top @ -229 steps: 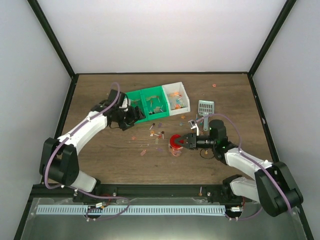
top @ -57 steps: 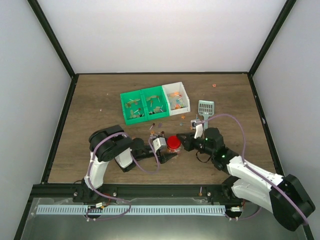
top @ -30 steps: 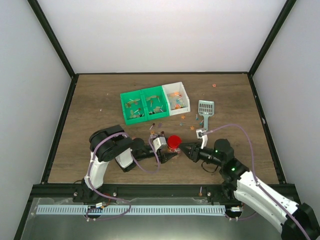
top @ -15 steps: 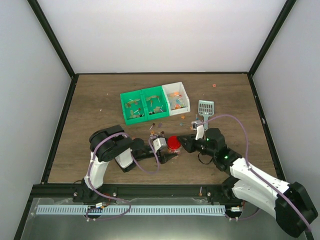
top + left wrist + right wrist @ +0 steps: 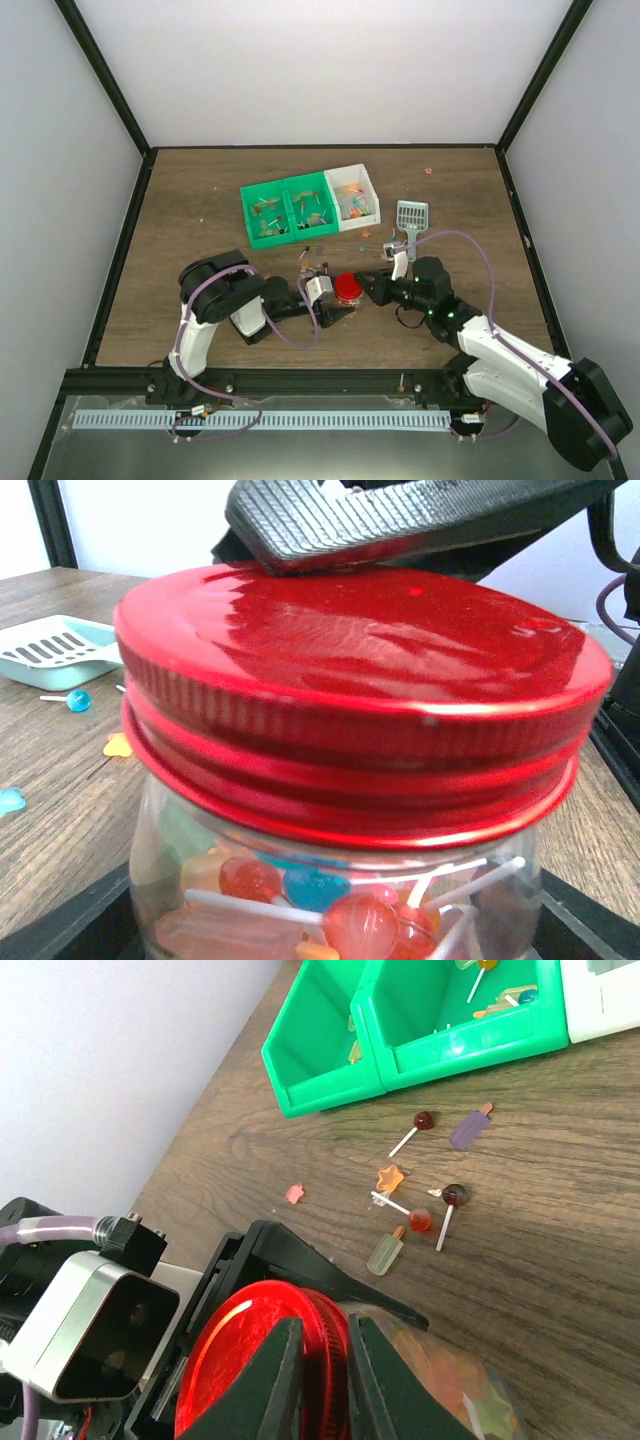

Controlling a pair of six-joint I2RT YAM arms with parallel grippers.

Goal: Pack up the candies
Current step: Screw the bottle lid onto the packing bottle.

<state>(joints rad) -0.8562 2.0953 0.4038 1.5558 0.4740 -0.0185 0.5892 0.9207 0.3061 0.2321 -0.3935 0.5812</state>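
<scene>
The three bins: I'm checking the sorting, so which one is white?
The right-end bin, closest to the scoop; the middle bin and left bin are green.

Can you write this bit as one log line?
left gripper: holds jar | right gripper: pinches lid rim | candies: some loose on table

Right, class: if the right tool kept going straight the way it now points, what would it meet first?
The red lid on the jar. The right tool straddles its rim, so hardly any free way is left; whether it touches is unclear.
</scene>
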